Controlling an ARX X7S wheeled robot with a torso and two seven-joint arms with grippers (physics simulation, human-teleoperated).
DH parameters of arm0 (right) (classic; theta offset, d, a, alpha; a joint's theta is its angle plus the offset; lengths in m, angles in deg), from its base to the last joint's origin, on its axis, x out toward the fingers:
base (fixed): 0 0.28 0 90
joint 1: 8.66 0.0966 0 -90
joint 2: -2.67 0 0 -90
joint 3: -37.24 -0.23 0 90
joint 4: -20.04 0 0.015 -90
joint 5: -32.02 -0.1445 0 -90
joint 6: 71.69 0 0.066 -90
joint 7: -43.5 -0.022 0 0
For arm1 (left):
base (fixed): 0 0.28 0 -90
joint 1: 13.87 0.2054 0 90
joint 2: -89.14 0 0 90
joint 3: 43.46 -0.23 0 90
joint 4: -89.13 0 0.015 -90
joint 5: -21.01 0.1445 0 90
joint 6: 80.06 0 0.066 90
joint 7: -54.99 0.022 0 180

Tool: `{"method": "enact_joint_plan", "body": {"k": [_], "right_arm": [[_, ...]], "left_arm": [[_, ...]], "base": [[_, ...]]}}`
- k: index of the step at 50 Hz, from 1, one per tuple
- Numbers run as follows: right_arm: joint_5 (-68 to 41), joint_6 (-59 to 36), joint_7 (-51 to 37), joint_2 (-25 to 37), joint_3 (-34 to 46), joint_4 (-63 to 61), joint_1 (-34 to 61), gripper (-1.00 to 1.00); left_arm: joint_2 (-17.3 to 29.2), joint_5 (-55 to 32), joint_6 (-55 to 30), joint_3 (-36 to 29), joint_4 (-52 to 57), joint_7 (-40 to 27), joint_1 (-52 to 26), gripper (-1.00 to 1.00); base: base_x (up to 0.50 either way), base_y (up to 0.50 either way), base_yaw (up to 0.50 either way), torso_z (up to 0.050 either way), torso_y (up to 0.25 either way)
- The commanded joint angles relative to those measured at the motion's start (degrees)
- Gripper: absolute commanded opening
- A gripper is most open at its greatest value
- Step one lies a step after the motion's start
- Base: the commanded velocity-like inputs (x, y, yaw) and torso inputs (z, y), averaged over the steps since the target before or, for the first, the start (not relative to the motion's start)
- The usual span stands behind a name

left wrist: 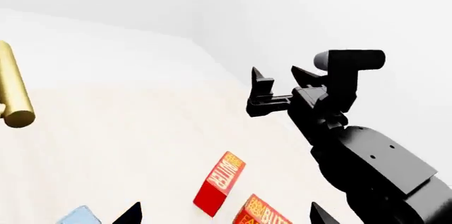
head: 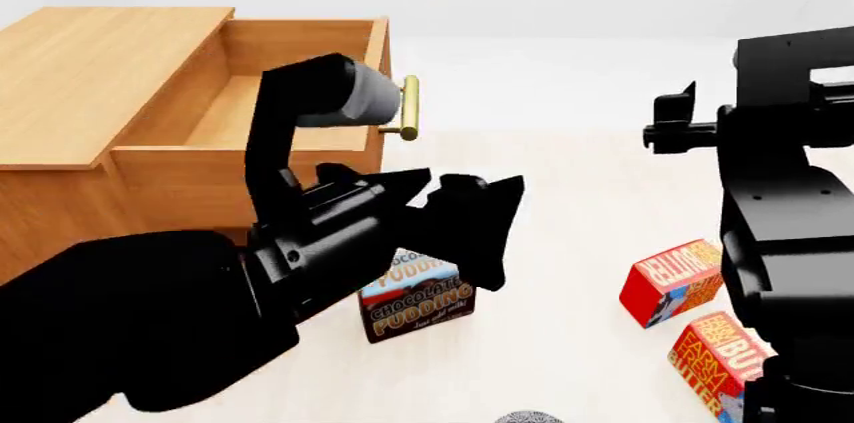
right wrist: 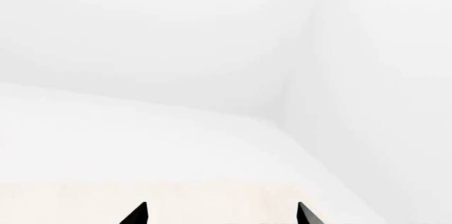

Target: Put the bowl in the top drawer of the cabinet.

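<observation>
The cabinet (head: 80,63) stands at the left of the head view. Its top drawer (head: 287,83) is pulled out and looks empty, with the brass handle (head: 408,108) at its front. In the left wrist view that handle (left wrist: 14,91) shows at the edge. Only a speckled grey sliver of the bowl (head: 529,416) shows, at the head view's bottom edge. My left gripper (head: 461,201) hangs open above the floor in front of the drawer, holding nothing (left wrist: 224,214). My right gripper (head: 667,115) is raised at the right, open and empty (right wrist: 220,214).
A chocolate pudding box (head: 416,300) stands below my left gripper. Two red butter boxes (head: 671,283) (head: 714,363) lie at the right beside my right arm; the left wrist view shows both (left wrist: 220,181) (left wrist: 263,213). White walls meet in a corner behind.
</observation>
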Motion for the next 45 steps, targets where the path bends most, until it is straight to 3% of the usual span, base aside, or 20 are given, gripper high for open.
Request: {"method": "enact_joint_plan", "body": {"k": [1,12,45], "right_arm": [[0.31,0.74,-1.08,0.03,-0.39,-0.56,-1.24,1.00],[0.70,3.53,-1.24,-0.84,1.25,0.82,-1.66,1.00],[1.08,11.71,-0.82,-2.14,3.73,9.91,-2.69,1.00]], "left_arm": [[5.48,-0.74,0.38,-1.02,9.27,3.03,9.93,1.00],[4.83,4.94,-1.12,-5.65,2.76,7.40,16.64,1.00],[0.83,11.03,-3.72,-13.27,-6.10,11.73,24.38,1.00]], "base": [[0.00,0.00,0.00,0.000,0.000],[0.00,0.00,0.00,0.000,0.000],[0.00,0.00,0.00,0.000,0.000]]}}
